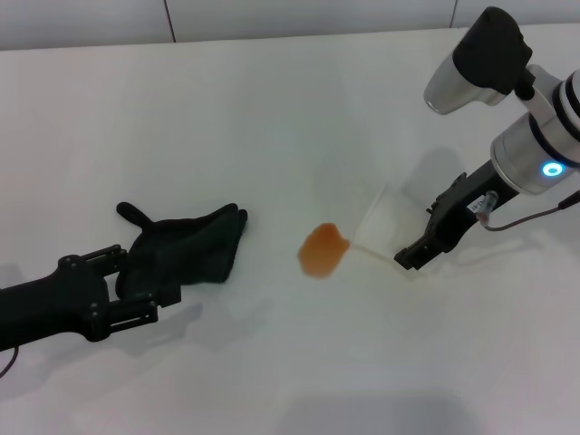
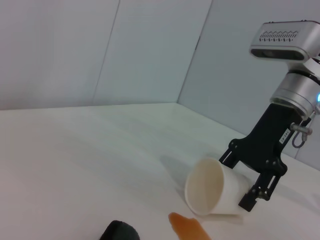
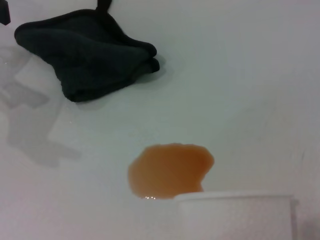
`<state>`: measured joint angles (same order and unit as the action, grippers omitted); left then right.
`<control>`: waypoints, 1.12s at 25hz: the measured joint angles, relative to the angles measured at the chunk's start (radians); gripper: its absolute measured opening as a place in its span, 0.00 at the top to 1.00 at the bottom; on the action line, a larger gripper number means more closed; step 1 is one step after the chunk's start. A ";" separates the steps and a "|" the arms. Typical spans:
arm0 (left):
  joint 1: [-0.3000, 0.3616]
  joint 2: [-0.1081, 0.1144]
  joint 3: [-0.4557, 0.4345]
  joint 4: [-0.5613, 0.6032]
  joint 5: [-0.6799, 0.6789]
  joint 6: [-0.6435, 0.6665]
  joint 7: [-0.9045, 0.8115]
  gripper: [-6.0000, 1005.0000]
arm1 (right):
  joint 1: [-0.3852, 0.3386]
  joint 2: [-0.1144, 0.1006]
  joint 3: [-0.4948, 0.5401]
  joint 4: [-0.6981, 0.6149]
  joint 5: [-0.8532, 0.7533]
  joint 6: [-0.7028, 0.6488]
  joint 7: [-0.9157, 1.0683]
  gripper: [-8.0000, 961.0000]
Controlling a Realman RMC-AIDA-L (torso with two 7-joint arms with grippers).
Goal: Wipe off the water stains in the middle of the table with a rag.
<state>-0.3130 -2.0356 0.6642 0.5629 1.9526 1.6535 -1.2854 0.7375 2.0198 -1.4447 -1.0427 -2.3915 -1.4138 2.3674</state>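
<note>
A: Where is the spill?

B: The orange-brown water stain (image 1: 323, 251) sits near the middle of the white surface (image 1: 272, 118), one small blotch with a ragged rounded edge. In the right wrist view the same blotch (image 3: 170, 170) lies right at the mouth of a white cup (image 3: 235, 216).

A: And the rag?

B: The dark rag (image 1: 186, 246) lies crumpled to the robot's left of the stain, near it but with bare surface between them. The right wrist view shows the rag (image 3: 85, 52) folded unevenly, a small loop sticking out of one edge.

A: Which hand is at it?

B: The left hand (image 1: 136, 290) is at the rag's near end, its black fingers open and clear of the cloth. They do not grip it. The stain lies beyond the rag from that hand, toward the robot's right.

A: The other one?

B: The right hand (image 1: 410, 256) is low on the far side of the stain, closing on the paper cup (image 1: 385, 227), which lies tipped on its side with its open mouth toward the blotch. The left wrist view shows that cup (image 2: 212, 189) on its side, the right hand (image 2: 252, 195) closing near its base, and the stain's tip (image 2: 187, 226) just before the rim.
</note>
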 joint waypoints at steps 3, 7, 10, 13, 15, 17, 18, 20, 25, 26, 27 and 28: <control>0.000 0.000 -0.001 0.000 0.000 0.000 0.000 0.24 | 0.003 -0.001 -0.002 0.000 0.000 -0.007 -0.001 0.19; -0.001 0.000 -0.001 0.000 0.000 0.000 0.000 0.24 | 0.004 -0.002 -0.008 -0.007 0.000 -0.011 -0.001 0.25; -0.001 0.000 -0.002 0.000 0.000 -0.001 0.000 0.24 | -0.005 -0.004 0.002 -0.050 0.000 -0.013 -0.002 0.28; -0.001 0.000 -0.002 0.000 0.000 -0.001 0.000 0.24 | -0.035 -0.006 0.030 -0.127 0.005 -0.018 -0.006 0.31; -0.002 0.000 -0.002 0.000 0.000 -0.001 0.000 0.24 | -0.058 -0.006 0.051 -0.177 0.022 -0.019 -0.022 0.33; -0.002 0.001 -0.002 0.000 -0.003 -0.001 0.000 0.24 | -0.085 -0.007 0.071 -0.214 0.058 -0.013 -0.059 0.34; -0.002 0.001 -0.002 0.000 -0.005 0.000 0.000 0.24 | -0.105 -0.007 0.081 -0.231 0.090 -0.001 -0.100 0.35; -0.002 0.001 -0.002 0.000 -0.006 -0.001 0.000 0.24 | -0.150 -0.006 0.089 -0.252 0.162 0.041 -0.194 0.37; -0.002 0.001 -0.002 0.000 -0.009 -0.004 0.000 0.24 | -0.305 -0.004 0.075 -0.236 0.470 0.213 -0.535 0.38; -0.002 0.001 -0.002 0.001 -0.013 -0.005 0.000 0.24 | -0.326 -0.005 0.074 -0.212 0.543 0.229 -0.610 0.38; -0.003 0.002 -0.001 0.001 -0.014 -0.005 0.000 0.24 | -0.340 -0.006 0.074 -0.189 0.603 0.238 -0.666 0.39; -0.004 0.002 -0.002 0.001 -0.017 -0.005 0.000 0.24 | -0.351 -0.006 0.075 -0.157 0.663 0.244 -0.730 0.39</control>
<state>-0.3168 -2.0331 0.6626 0.5636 1.9357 1.6481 -1.2854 0.3863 2.0135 -1.3697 -1.1994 -1.7286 -1.1694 1.6375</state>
